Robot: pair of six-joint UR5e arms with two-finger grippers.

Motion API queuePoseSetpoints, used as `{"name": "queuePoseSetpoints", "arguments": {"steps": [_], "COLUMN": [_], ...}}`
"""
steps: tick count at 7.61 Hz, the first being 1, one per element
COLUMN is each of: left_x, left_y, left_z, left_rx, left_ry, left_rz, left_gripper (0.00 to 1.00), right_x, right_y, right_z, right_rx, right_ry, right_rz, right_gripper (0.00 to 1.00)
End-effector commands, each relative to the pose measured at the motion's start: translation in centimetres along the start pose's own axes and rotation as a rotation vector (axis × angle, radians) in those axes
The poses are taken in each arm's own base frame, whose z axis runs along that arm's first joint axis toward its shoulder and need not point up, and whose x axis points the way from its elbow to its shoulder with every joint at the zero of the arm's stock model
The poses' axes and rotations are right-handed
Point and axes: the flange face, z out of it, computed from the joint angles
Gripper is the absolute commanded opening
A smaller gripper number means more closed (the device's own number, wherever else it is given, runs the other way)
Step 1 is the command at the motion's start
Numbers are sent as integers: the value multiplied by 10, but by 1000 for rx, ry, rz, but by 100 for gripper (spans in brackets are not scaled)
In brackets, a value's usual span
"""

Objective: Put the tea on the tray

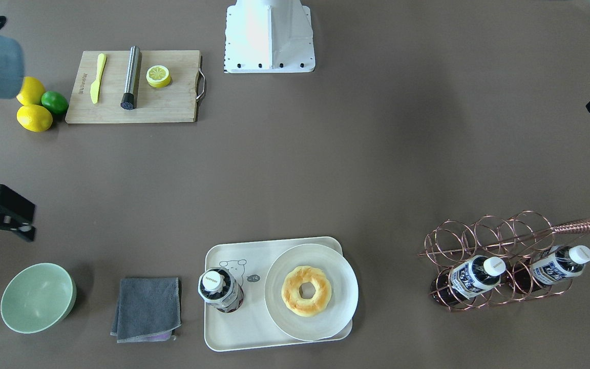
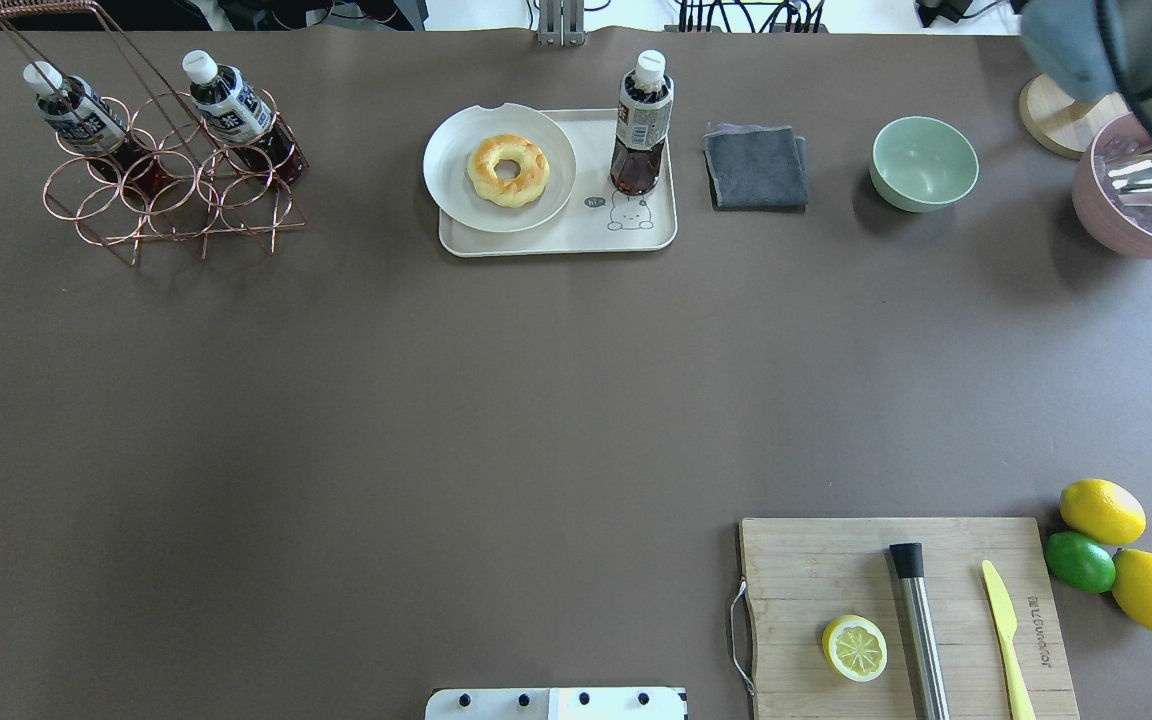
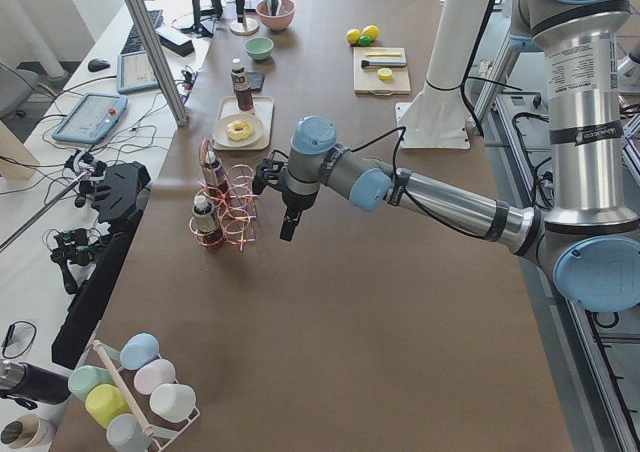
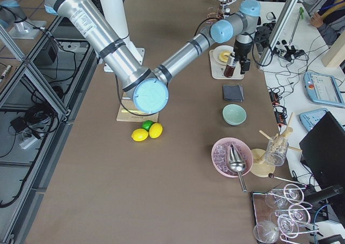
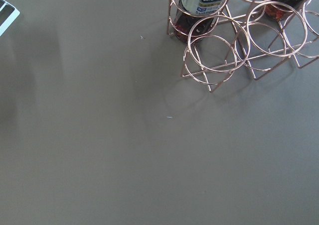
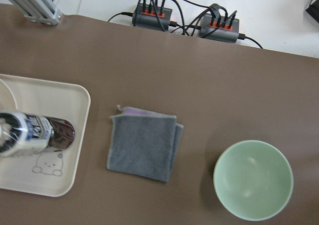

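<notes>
One tea bottle [image 1: 219,289] stands upright on the cream tray [image 1: 233,335], beside the bear drawing; it also shows in the overhead view [image 2: 642,125] and the right wrist view [image 6: 30,133]. Two identical bottles [image 1: 474,274] [image 1: 556,264] stand in the copper wire rack [image 1: 484,241]. My left gripper [image 3: 288,230] hangs above the table beside the rack, holding nothing that I can see. My right gripper [image 4: 246,66] hovers high above the table near the grey cloth. Neither wrist view shows its fingers, so I cannot tell whether either gripper is open or shut.
A round white plate [image 1: 343,297] with a doughnut [image 1: 306,290] fills the tray's other half. A grey cloth [image 1: 146,307] and a green bowl [image 1: 36,297] lie beside the tray. The wooden board [image 1: 172,105], lemons and a lime [image 1: 54,101] sit near my base.
</notes>
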Motion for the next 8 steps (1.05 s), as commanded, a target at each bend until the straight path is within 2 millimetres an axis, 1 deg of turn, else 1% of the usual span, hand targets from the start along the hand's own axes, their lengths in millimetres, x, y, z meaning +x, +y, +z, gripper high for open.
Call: {"name": "queuePoseSetpoints", "arguments": {"steps": [1, 2, 3, 4, 5, 6, 7, 8], "left_x": [-52, -54, -56, -60, -69, -84, -95, -100], "left_y": [21, 29, 31, 36, 45, 68, 73, 79], "left_z": [-2, -4, -2, 0, 3, 2, -6, -7], "left_rx": [-13, -24, -58, -74, -86, -98, -77, -74], "left_ry": [0, 5, 6, 3, -1, -19, -29, -33], "left_rz": [-35, -55, -89, -100, -100, -143, -167, -176], "left_gripper": [97, 97, 97, 97, 97, 97, 97, 97], "right_x": [173, 232, 282, 318, 356, 370, 378, 378], "right_y": [95, 133, 175, 209, 247, 265, 279, 282], "right_z": [8, 16, 22, 25, 30, 37, 42, 41], "right_rx": [-58, -89, -116, -131, -153, -193, -230, -230], "right_ry": [10, 25, 28, 35, 31, 32, 59, 69], "right_rz": [-37, -20, 50, 94, 93, 141, 163, 160], "right_gripper": [100, 100, 100, 100, 100, 100, 100, 100]}}
